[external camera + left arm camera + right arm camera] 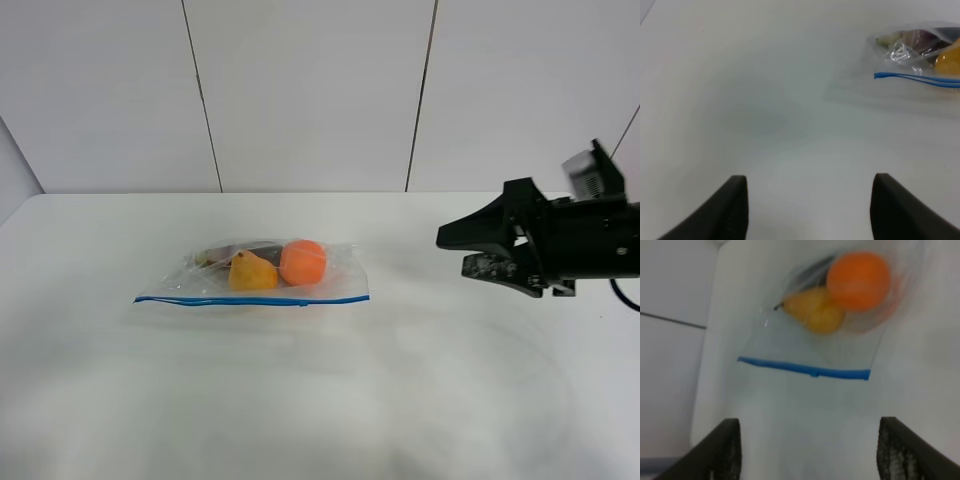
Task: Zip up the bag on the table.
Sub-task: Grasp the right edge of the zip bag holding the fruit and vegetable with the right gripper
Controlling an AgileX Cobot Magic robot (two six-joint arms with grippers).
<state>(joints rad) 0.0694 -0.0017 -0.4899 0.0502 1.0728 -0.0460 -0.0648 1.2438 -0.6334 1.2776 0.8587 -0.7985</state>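
Observation:
The clear bag (255, 272) lies flat on the white table (400, 400), left of centre. Its blue zip strip (250, 299) runs along the near edge. An orange ball (302, 262), a yellow pear shape (252, 272) and a dark item show through. My right gripper (455, 252) is open, hovering well right of the bag and pointing at it. The right wrist view shows the bag (830, 325) and strip (805, 369) beyond the open gripper (810, 421). My left gripper (810, 177) is open over bare table, with the bag (920, 55) and strip (920, 79) far off. The left arm is outside the exterior view.
A white panelled wall (310, 90) stands behind the table's far edge. Nothing but the bag lies on the table.

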